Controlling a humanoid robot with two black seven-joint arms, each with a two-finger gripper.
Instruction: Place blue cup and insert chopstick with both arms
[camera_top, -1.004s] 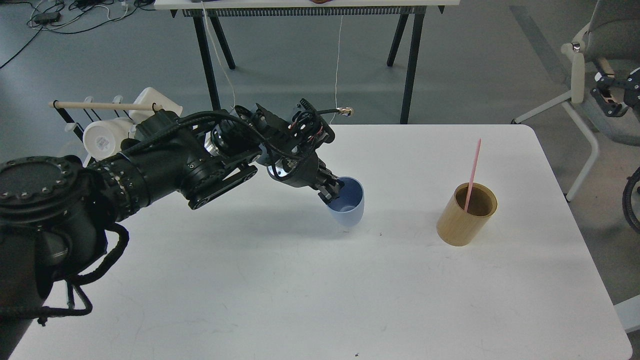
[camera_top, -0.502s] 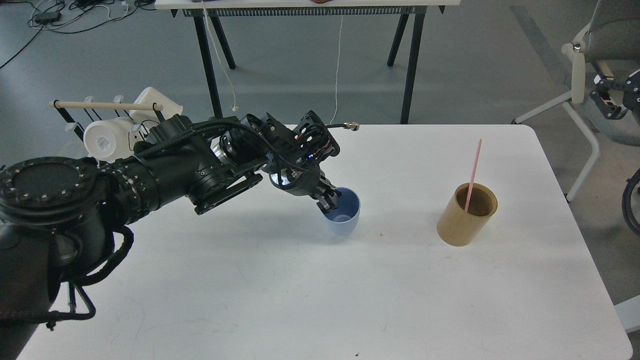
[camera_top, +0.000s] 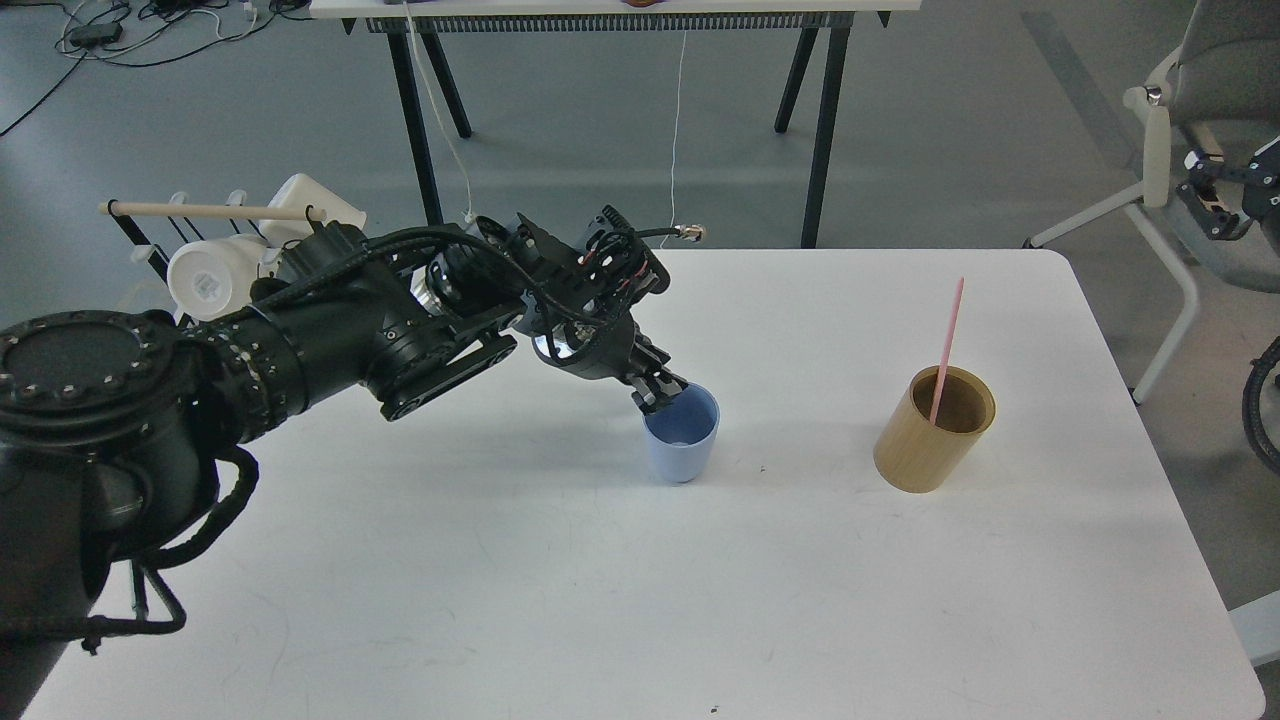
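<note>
Since half a second ago the blue cup (camera_top: 681, 444) has gone from tilted to upright on the white table (camera_top: 560, 590), mouth up, sitting near the table's middle. Left gripper (camera_top: 660, 392) has risen slightly and now sits at the cup's back-left rim rather than deeper over it. Fingers are dark and close to the rim, but cannot tell whether the pincer is clamped on it or parted. Rest of left arm stretches in from the left edge. Bamboo holder (camera_top: 933, 429) stands well apart to the cup's right, unchanged, with one pink chopstick (camera_top: 945, 349) leaning in it. Right gripper partly in view at the far right edge.
</note>
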